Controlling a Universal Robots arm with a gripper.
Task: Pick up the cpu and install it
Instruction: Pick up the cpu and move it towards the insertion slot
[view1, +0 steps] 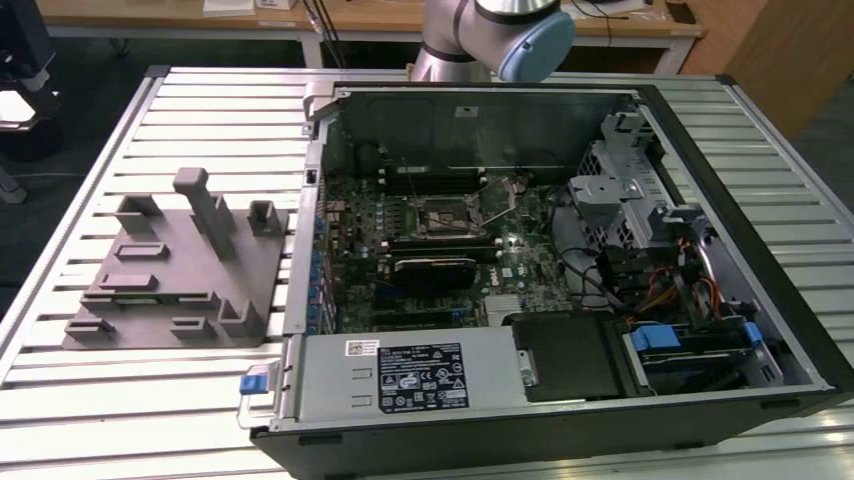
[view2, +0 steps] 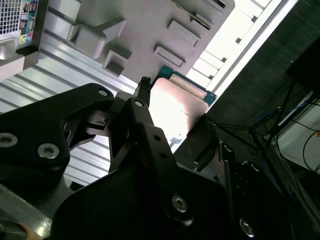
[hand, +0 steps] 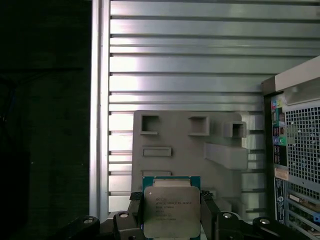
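In end effector (hand: 171, 210), cpu (hand: 171, 215) clamped, grey tray (hand: 175, 132) beyond

Ribbed silver metal table (view1: 147, 410), light wooden desk (view1: 360, 18) behind it, dark floor (view1: 107, 70) alongside.

None of the print is clear enough to read. The small flat square cpu (hand: 171, 212), with its silver-grey metal top, carries several lines of faint dark print in the first wrist view (too fine to make out). In the exterior view, a black rectangular label (view1: 424, 378) with white symbols and lines sits on the grey metal power supply box (view1: 334, 385) inside the open black computer case (view1: 534, 440). A small white sticker (view1: 363, 347) sits just beside the label. In the first wrist view, small coloured markings (hand: 278, 135) stand beside the ports on the case's perforated rear panel.
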